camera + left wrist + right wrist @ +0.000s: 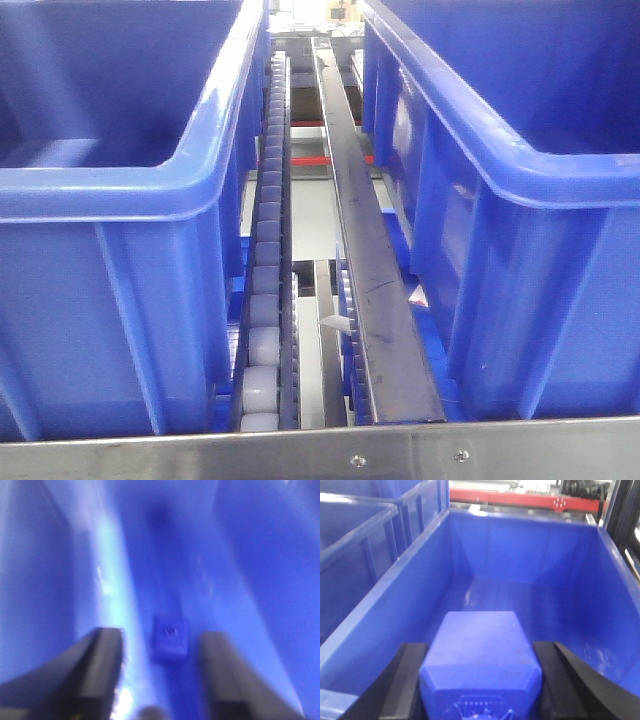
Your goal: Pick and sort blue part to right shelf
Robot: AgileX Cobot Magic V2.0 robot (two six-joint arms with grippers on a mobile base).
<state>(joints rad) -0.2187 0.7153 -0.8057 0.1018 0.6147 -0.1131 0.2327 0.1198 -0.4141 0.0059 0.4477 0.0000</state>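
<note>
Right hand (479, 690) clamped on a blue part (480, 665), black fingers (407, 680) pressed against both flanks. Faceted plastic block, chamfered corners, slightly scuffed top, ribbed detail on the near face. Held above the open mouth of a blue bin (395, 605); smooth, glossy walls sloping inward, bare floor below and ahead, rim close on the left. Second bin (355, 535) just beside it on the left, ribbed outside. Red frame (520, 500) beyond the far wall.

Left hand (160, 680) spread wide, dark fingers (97, 667) apart and pinching nothing. Between them, farther on, a small blue piece (170, 639), squarish with a mark on top, lying on blue plastic; touching neither finger. Much blurred here; pale glare streak on the left.

Front view: shelf (330, 452) with brushed-steel front lip and two screws. Long rail of pale rollers (264, 300) running away down the middle, flat dark steel bar (370, 260) beside it, tilted slightly across. Narrow gap between them. Big left bin (110, 190) and right bin (520, 170) crowding both sides, thick rounded rims, vertical ribs. Neither hand seen here.
</note>
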